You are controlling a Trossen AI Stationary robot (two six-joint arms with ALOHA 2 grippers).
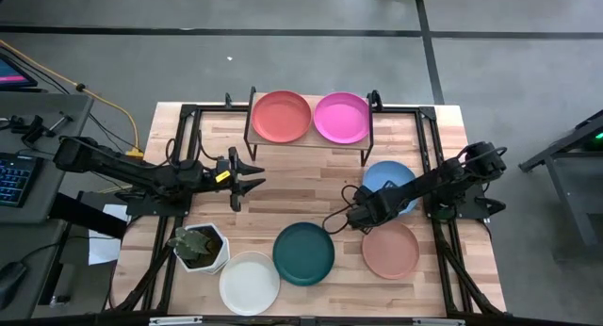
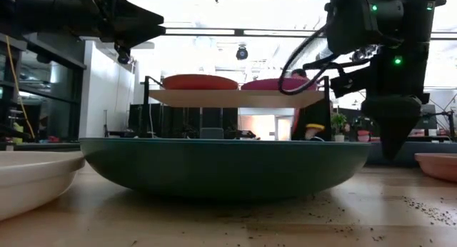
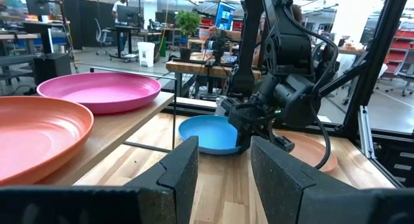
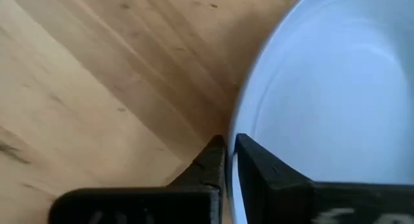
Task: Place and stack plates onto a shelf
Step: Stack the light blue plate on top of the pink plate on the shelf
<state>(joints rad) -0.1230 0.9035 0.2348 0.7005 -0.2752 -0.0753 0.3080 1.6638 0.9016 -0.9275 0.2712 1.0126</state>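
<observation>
The red plate [image 1: 281, 116] and the magenta plate [image 1: 341, 117] sit side by side on the shelf [image 1: 312, 139] at the table's far edge. The light blue plate [image 1: 394, 178] lies right of centre, with the salmon plate [image 1: 390, 250] near it, the teal plate [image 1: 303, 253] and the white plate [image 1: 250, 284] toward the near edge. My right gripper [image 1: 357, 216] is shut on the light blue plate's rim. My left gripper [image 1: 249, 179] hovers open left of centre, fingers pointing toward the right arm. My right gripper [image 4: 229, 156] pinches the light blue plate's rim [image 4: 237, 130] on the side facing the table's left-near corner. One finger [image 4: 262, 169] is inside the bowl, the other finger [image 4: 208, 164] outside over the wood. The fingers point down from above. Whether the plate is lifted, I cannot tell.
A white hexagonal plant pot [image 1: 201, 247] stands near the table's left near corner, beside the white plate. Black frame rails [image 1: 431, 147] run along both table sides. Bare wood [image 1: 301, 189] lies between the shelf and the teal plate.
</observation>
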